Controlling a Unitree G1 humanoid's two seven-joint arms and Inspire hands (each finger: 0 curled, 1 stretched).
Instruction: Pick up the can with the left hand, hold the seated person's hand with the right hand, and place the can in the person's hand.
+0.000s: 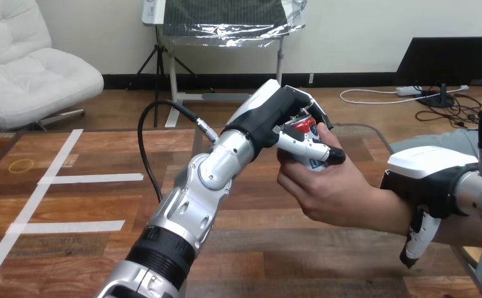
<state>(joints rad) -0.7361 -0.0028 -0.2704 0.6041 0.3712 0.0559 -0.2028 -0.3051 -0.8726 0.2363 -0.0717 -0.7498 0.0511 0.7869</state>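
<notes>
1. In the head view, your left hand is closed firmly around the can. It holds the can up above the surface, near the middle of the view. The thumb lies across the front of the can, I think to stop it from slipping during the handover.
2. The person's hand comes in from the right and cups the can from below and from the side. Both hands are on the can, so I judge the placing is nearly done and only the release is left.
3. Your right hand lies over the person's wrist, touching it, probably to keep it steady. You cannot tell whether it really clasps the wrist.
4. The can is a small round metal thing, red and silver, smooth and shiny, and mostly covered. The surface is brown wood with flat white tape strips.
</notes>
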